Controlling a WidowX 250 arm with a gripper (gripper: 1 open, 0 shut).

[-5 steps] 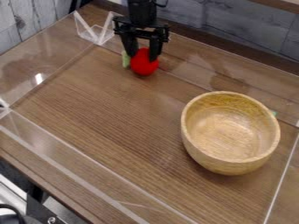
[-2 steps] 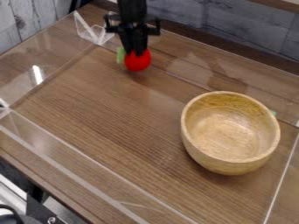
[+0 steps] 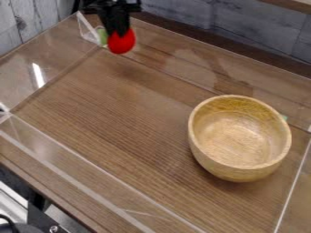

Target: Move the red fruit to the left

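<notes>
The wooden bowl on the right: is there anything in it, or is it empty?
Empty. The wooden bowl sits upright and its bare pale inside shows right to the bottom; the red fruit is far off at the top left, in the gripper.

Wooden table, seemingly grey plank wall

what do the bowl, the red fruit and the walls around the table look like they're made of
Bowl: looks like pale wood or bamboo with a matte finish; grain lines show inside it.
Red fruit: probably plastic; glossy, even red with a small highlight, held in the gripper.
Walls: clear acrylic or similar; see-through, with bright edges and glare.
Table: wood-grain surface, possibly laminate, with a slight sheen.
</notes>
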